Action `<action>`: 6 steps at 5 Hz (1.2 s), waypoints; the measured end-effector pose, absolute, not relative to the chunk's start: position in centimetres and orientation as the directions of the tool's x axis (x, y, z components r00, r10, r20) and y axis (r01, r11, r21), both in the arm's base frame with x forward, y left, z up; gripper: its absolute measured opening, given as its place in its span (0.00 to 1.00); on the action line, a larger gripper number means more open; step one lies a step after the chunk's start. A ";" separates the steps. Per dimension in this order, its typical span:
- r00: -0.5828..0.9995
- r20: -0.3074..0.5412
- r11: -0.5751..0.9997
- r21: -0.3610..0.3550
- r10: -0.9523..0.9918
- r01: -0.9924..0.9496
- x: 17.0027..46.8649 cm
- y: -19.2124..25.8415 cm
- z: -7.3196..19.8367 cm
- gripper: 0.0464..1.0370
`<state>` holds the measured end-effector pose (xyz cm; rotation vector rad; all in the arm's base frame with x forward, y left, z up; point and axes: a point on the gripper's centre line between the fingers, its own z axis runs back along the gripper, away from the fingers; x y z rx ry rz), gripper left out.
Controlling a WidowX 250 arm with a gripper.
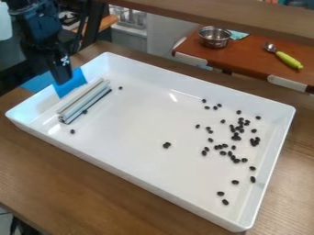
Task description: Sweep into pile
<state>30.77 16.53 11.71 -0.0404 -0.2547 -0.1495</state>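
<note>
Many black beans [237,137] awaiting a pile
Sweeper [85,102] resting in tray [138,114] — next push likely heading beanward; claw [61,77] state: can't tell

Wood table [49,183], brown, visible grain; white tray [122,171] directly on it, upright, set aslant; rear table [245,59], reddish-brown: metal bowl [215,40], upright; teal cloth [239,35] just beside bowl; green-handled spoon [288,59] apart from both, lying flat.

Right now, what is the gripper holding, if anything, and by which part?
It appears to be the sweeping tool, by its blue upper part, where that meets the gripper; the exact grip cannot be made out.
</note>
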 end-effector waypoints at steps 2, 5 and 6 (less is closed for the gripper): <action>0.975 0.195 0.992 -0.051 -0.107 0.119 31.9 16.1 9.8 0.96; 0.979 0.182 0.994 -0.031 -0.095 0.103 33.9 15.7 7.8 0.96; 0.977 0.190 0.994 -0.021 -0.098 0.104 34.0 15.9 7.8 0.96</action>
